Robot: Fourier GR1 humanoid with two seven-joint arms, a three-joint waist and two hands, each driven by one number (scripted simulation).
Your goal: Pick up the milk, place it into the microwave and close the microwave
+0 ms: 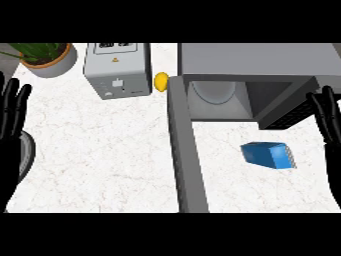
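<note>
White marbled surface (106,165) seen steeply from above, with a grey metal microwave (261,60) at upper right. Its long grey door (186,150) is swung fully open towards us, and a pale round turntable plate (216,92) shows inside the cavity.

The task's thing, a small blue rectangular milk carton (269,155) with a lighter ribbed side, lies slightly askew on the surface. It is in front of the open cavity, to the right of the door and apart from both.

We judge that the first step, picking up the milk, is not yet begun, since nothing is held and the carton touches no hand. The next move calls for the right hand (337,125) to come down and inward to the carton and close round it. It would then lift the carton past the door's edge into the cavity, and only after that should the door be swung shut.

The right hand shows at the right edge, fingers straight and pointing up, released and grasping nothing, near the carton but clear of it. The left hand (2,120) rests likewise at the left edge, fingers spread and upright, holding nothing.

Also present along the back are a green plant in a grey pot (49,60), a grey boxy appliance (116,70) and a small yellow rounded object (161,82) just beside the microwave.
</note>
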